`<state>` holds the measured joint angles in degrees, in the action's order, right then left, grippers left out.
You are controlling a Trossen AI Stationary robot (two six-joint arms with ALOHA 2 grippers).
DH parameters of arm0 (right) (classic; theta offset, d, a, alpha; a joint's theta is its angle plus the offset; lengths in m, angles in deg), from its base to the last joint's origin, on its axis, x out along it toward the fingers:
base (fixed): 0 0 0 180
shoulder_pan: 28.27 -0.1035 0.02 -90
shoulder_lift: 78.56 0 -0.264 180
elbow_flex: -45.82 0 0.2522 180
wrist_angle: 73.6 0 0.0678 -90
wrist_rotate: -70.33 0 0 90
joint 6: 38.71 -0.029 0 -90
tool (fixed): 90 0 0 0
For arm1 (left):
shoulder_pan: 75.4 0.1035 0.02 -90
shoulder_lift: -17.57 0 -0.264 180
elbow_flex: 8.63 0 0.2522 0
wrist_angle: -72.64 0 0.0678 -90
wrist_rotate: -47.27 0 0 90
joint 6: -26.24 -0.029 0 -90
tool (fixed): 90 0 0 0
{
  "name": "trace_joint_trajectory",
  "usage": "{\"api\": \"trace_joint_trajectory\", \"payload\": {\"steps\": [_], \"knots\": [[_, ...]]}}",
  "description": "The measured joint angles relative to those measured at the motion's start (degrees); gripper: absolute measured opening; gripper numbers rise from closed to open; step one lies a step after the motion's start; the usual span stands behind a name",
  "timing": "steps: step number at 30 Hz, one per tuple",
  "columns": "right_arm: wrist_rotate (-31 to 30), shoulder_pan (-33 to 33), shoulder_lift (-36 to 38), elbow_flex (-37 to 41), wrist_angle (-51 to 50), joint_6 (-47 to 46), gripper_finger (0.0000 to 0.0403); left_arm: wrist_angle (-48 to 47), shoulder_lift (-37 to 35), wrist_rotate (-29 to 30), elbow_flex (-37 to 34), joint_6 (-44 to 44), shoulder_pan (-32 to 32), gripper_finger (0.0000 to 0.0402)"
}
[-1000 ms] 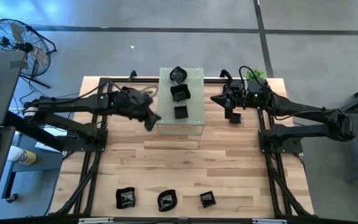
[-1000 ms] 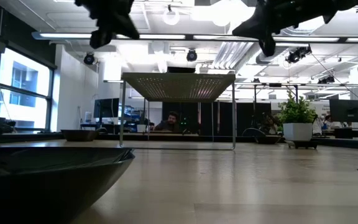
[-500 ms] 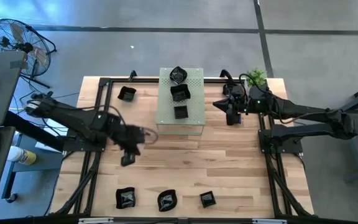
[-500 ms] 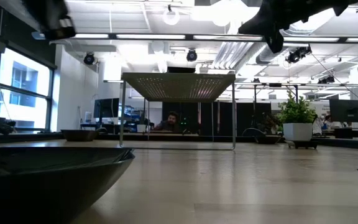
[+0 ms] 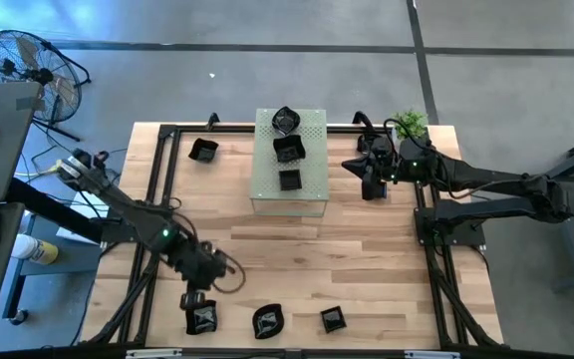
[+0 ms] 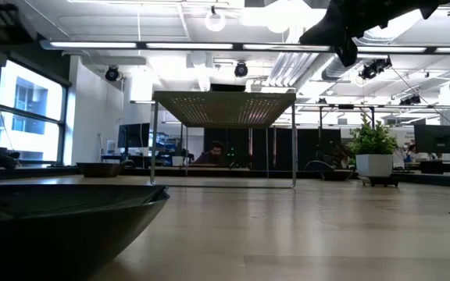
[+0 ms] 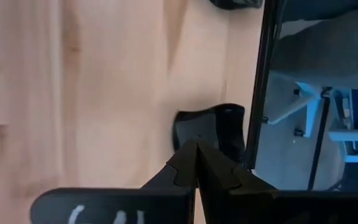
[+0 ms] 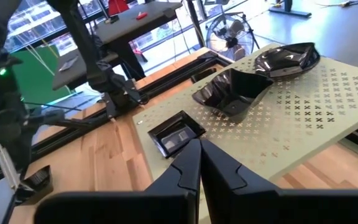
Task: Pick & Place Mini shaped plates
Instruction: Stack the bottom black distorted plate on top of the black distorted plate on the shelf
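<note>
Three glossy black mini plates lie on top of the pale green box (image 5: 289, 194): a round one (image 5: 285, 120), a wavy one (image 5: 288, 150) and a small square one (image 5: 289, 179). They also show in the right wrist view (image 8: 176, 134). Three more plates rest on the table near its front edge (image 5: 202, 319) (image 5: 268, 320) (image 5: 333, 319), and one at the far left (image 5: 203, 151). My left gripper (image 5: 192, 299) is shut and empty, above the table just beyond the front-left plate (image 7: 210, 127). My right gripper (image 5: 372, 189) is shut and empty, raised beside the box's right side.
A small potted plant (image 5: 412, 122) stands at the far right corner behind my right arm. Black frame rails (image 5: 157, 199) run along the table's left and right sides. Bare wood (image 5: 297, 259) lies between the box and the front row of plates.
My left gripper has swung from beside the box's left side toward the table's near edge and a little to the left, ending over the front-left plate. The plates have kept their places.
</note>
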<state>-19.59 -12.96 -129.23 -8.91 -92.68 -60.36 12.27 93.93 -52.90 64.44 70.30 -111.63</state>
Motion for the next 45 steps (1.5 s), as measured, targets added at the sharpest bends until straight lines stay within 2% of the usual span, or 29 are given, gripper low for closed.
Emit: {"api": "trace_joint_trajectory", "payload": {"steps": [12, 15, 21, 25, 31, 45], "knots": [[-0.2, 0.0, 0.0, 0.0, 0.0, 1.0, 0.0005, 4.9, 5.5, -1.2, 0.0, 7.5, -5.2, 0.0012], [-0.2, 0.0, 0.0, 0.0, 0.0, 1.2, 0.0002, 4.4, 6.2, -0.2, 0.0, 7.6, -5.1, 0.0043], [-0.2, 0.0, 0.0, 0.0, 0.0, 1.2, 0.0006, 3.1, 9.0, 0.5, 0.0, 12.9, -5.1, 0.0131], [-0.2, 0.0, 0.0, 0.0, 0.0, 1.4, 0.0003, 3.4, 11.4, -0.2, 0.0, 13.3, -5.1, 0.0161], [-0.1, 0.0, 0.0, 0.0, 0.0, 1.8, 0.0005, 3.6, 13.6, -1.3, 0.0, 12.9, -5.1, 0.0165], [-0.1, 0.0, 0.0, 0.0, 0.0, 2.7, 0.0006, 3.8, 13.6, -4.0, 0.0, 11.7, -5.1, 0.0166]]}}
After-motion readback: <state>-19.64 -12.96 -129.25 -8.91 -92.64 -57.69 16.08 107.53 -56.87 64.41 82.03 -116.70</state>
